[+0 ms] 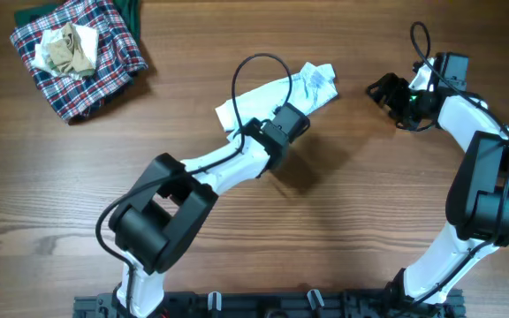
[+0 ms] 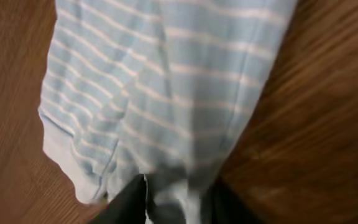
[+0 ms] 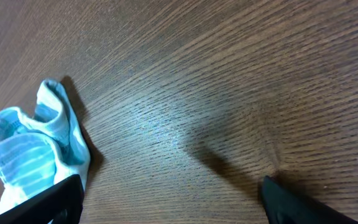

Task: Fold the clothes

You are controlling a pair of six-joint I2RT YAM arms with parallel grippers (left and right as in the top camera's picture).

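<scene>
A light blue and white striped garment [image 1: 303, 86] lies on the wooden table at centre back, partly under my left arm. My left gripper [image 1: 283, 124] sits at its near end; in the left wrist view the striped cloth [image 2: 166, 87] fills the frame and runs between the dark fingers [image 2: 178, 202], which are closing on it. My right gripper [image 1: 385, 92] is open and empty over bare wood to the garment's right. The right wrist view shows a bunched end of the garment [image 3: 33, 146] at left, by one finger, with the fingers [image 3: 169, 196] wide apart.
A pile of clothes [image 1: 78, 49] with a red, white and blue plaid shirt and a beige cloth on top lies at the back left. A dark green garment [image 1: 131, 13] sticks out behind it.
</scene>
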